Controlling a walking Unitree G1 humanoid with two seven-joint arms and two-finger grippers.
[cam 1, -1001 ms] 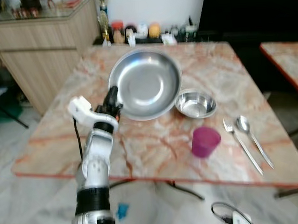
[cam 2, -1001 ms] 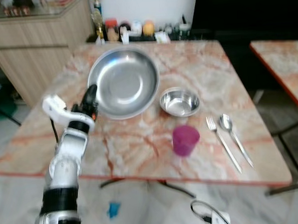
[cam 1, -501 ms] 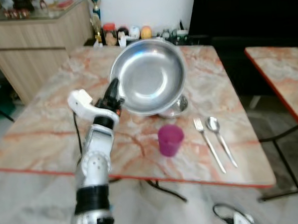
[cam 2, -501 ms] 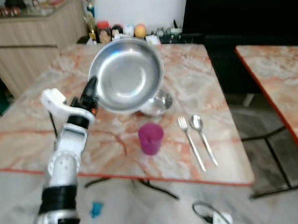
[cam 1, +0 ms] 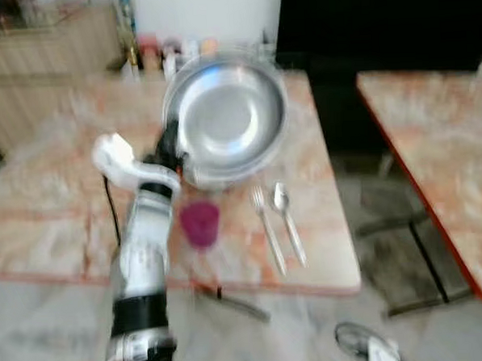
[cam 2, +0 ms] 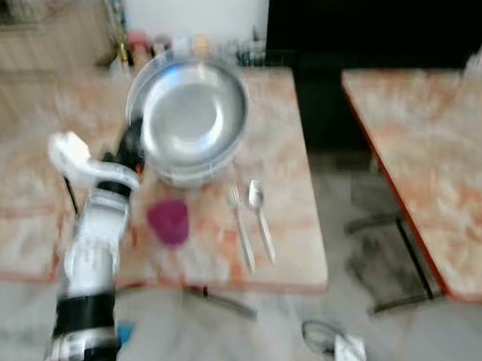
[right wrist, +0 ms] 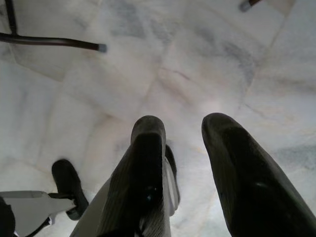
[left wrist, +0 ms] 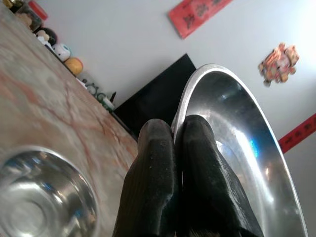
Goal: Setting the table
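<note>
Head views blurred. Marble-topped table [cam 1: 50,231] with pink veining on the left; bottles and jars [cam 1: 165,51] lined up along its far edge, against the wall.

Left arm raised over the table's near left part. Left gripper [left wrist: 174,143] pinched tight on the rim of the large steel plate [cam 1: 225,116], fingers [left wrist: 153,168] pressed together with the rim between them. Plate lifted off the table, tilted with its hollow towards the robot, over the middle of the tabletop.

Small steel bowl [left wrist: 39,197] sits on the marble below and beside the gripper, seen from the left wrist; in the head views the plate covers it.

Purple cup [cam 1: 200,223] upright on the table, near edge, just right of the left forearm. Right of the cup, fork [cam 1: 268,232] and spoon [cam 1: 288,222] lie side by side, fork on the left, handles pointing to the near edge.

Further right, across a gap of floor, a second marble table [cam 1: 434,154].

Right gripper [right wrist: 185,148] hangs low over pale marble floor [right wrist: 197,64], fingers parted, nothing held.
</note>
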